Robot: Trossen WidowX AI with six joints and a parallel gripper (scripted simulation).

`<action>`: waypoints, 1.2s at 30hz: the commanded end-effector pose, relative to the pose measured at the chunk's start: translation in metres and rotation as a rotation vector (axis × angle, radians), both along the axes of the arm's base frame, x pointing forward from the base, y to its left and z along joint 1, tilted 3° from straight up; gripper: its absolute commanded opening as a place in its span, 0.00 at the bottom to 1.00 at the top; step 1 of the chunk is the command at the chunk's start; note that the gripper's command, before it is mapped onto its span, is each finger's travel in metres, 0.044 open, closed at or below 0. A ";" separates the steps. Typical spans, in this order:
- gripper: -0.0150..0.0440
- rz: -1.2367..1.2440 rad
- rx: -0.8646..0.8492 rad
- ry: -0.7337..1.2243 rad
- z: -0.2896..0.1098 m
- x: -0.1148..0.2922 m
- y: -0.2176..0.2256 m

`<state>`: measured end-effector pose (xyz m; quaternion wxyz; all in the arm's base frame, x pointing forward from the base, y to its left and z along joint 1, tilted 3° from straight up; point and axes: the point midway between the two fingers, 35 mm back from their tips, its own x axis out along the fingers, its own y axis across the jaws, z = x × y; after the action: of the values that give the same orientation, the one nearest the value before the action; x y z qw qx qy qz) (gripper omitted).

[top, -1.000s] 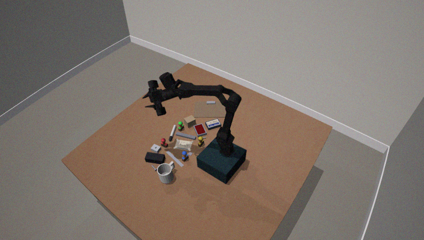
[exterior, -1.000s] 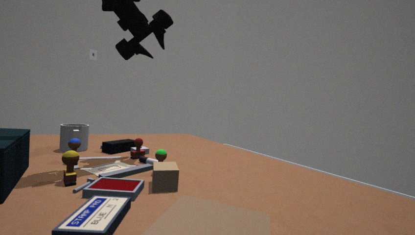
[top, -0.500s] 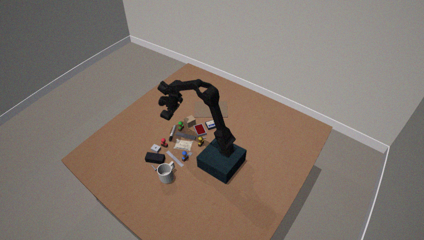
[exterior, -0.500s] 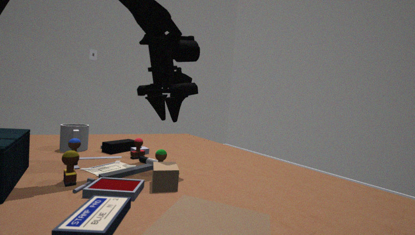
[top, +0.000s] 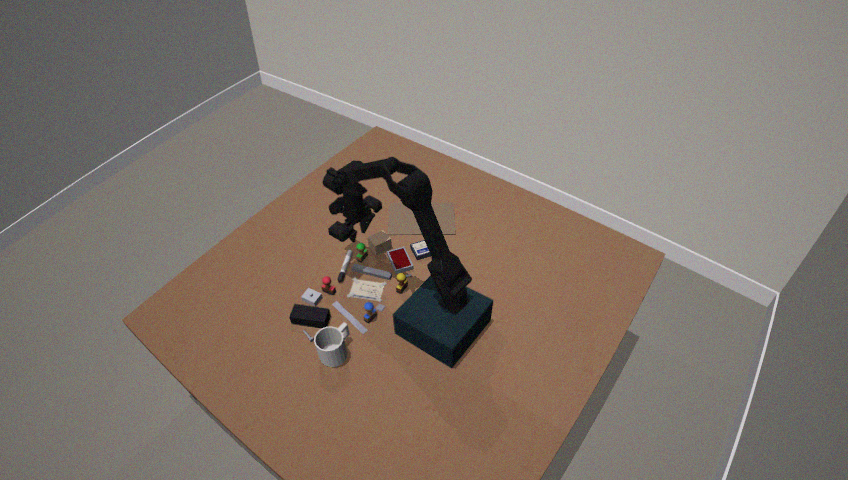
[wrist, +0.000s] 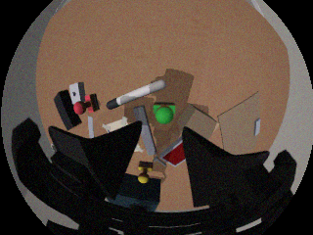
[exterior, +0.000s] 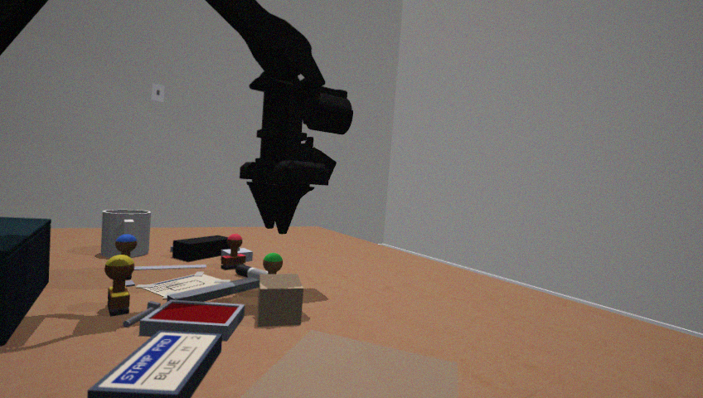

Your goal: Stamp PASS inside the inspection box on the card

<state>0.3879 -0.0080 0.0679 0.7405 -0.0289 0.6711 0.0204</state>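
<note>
Four knobbed stamps stand on the bench: green (top: 360, 249) (exterior: 272, 261) (wrist: 163, 114), red (top: 326, 284) (exterior: 235, 249) (wrist: 80, 108), yellow (top: 401, 280) (exterior: 118, 283) (wrist: 144, 172) and blue (top: 368, 310) (exterior: 126, 242). I cannot read which one says PASS. The card (top: 366, 289) (exterior: 177, 283) lies flat between them. The red ink pad (top: 399, 258) (exterior: 195, 313) lies beside a wooden cube. My gripper (top: 354, 228) (exterior: 277, 227) (wrist: 162, 127) points down, well above the green stamp, half open and empty.
A wooden cube (top: 379, 242) (exterior: 280, 299), a pen (top: 345, 264) (wrist: 137, 96) and a grey bar (top: 371, 271) crowd the green stamp. A blue stamp-pad tin (top: 420, 248) (exterior: 157, 367), cardboard sheet (top: 443, 217), mug (top: 330, 346), black box (top: 309, 315) and the arm's base (top: 443, 324) also stand here.
</note>
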 end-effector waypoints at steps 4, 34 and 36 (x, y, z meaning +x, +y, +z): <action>0.63 -0.011 -0.006 0.012 -0.009 0.000 -0.002; 0.63 -0.011 -0.006 0.012 -0.058 0.005 -0.004; 0.63 -0.011 -0.006 0.012 -0.062 0.005 -0.004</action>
<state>0.3941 -0.0106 0.0151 0.7397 -0.0264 0.6722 0.0171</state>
